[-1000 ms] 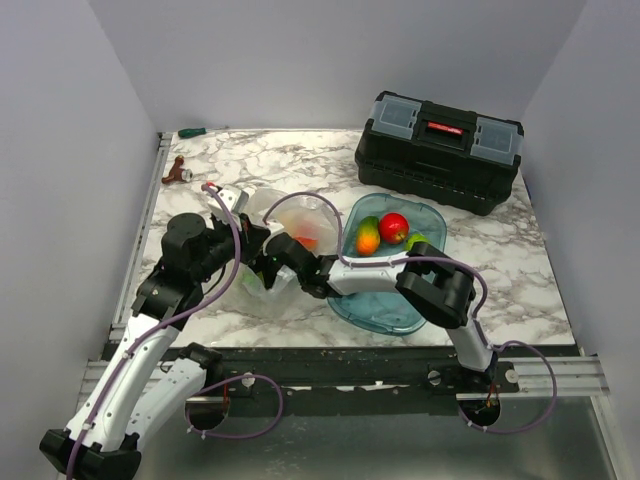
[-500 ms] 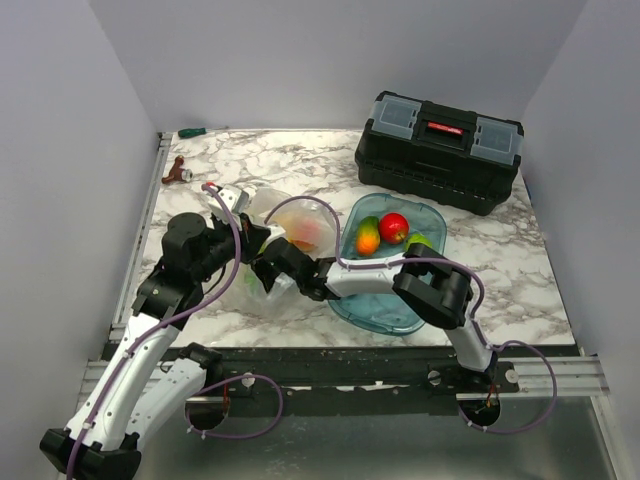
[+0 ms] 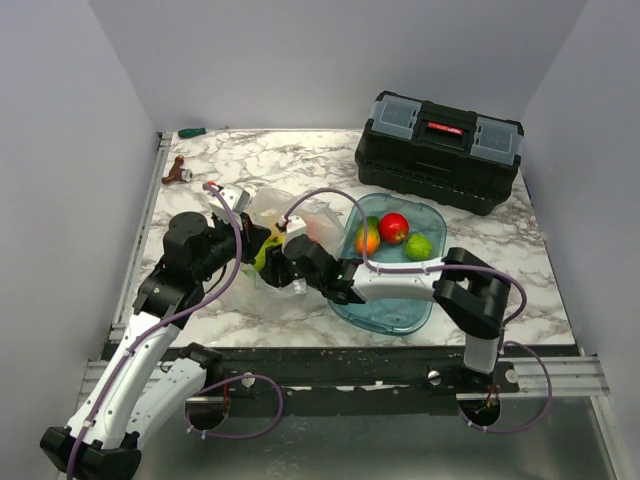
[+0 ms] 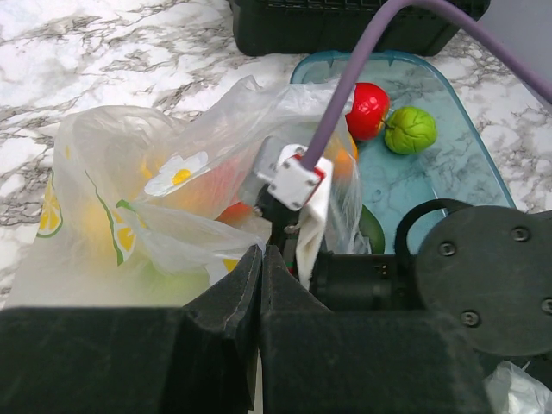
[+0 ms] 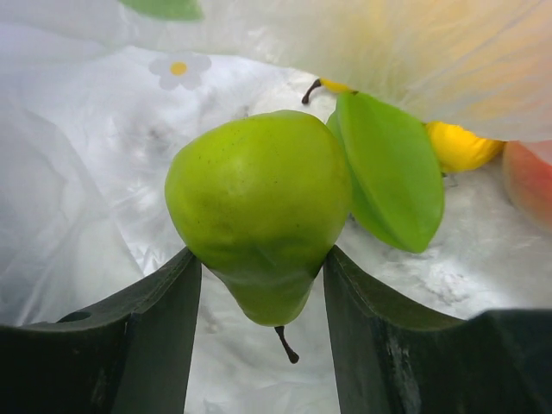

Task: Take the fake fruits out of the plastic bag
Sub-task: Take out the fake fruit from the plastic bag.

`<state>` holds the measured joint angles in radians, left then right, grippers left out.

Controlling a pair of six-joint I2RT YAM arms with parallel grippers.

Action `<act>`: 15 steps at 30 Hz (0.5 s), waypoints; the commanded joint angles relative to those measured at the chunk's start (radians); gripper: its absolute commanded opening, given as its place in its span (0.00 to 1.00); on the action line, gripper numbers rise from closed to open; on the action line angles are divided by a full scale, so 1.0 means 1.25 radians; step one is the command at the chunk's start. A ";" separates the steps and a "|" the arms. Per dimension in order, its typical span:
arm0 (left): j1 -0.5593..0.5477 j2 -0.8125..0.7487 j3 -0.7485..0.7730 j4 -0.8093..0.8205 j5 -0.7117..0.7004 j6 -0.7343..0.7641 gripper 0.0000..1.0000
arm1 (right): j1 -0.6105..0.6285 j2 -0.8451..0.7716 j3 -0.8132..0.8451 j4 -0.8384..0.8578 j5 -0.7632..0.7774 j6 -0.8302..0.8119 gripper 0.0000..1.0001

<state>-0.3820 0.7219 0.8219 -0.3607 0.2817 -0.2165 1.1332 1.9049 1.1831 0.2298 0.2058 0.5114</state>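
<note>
The plastic bag (image 3: 270,212) with lemon print lies left of centre, and it also shows in the left wrist view (image 4: 129,190). My left gripper (image 3: 252,240) is shut on the bag's edge (image 4: 250,246). My right gripper (image 3: 278,258) reaches into the bag mouth and is shut on a green pear (image 5: 259,203), which shows as a yellow-green patch (image 3: 265,254) in the top view. Inside the bag are a green star fruit, a lemon (image 5: 457,145) and a peach (image 5: 530,181). A red apple (image 3: 394,227), a lime (image 3: 418,246) and an orange-green fruit (image 3: 367,240) lie in the blue tray (image 3: 395,312).
A black toolbox (image 3: 438,150) stands at the back right, behind the tray. A small brown object (image 3: 177,172) and a green-handled tool (image 3: 190,132) lie at the back left. The right arm's purple cable (image 4: 362,60) arches over the bag.
My right arm has drawn back to the right, and the green pear now shows at the bag mouth. The bag has shifted with it. My left gripper keeps its hold.
</note>
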 commanded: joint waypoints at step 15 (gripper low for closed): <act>-0.006 0.002 0.004 -0.006 -0.061 0.003 0.00 | 0.004 -0.311 -0.177 0.096 0.043 0.060 0.06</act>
<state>-0.3824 0.7258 0.8219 -0.3618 0.2455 -0.2169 1.1332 1.6150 1.0058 0.3119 0.2371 0.5686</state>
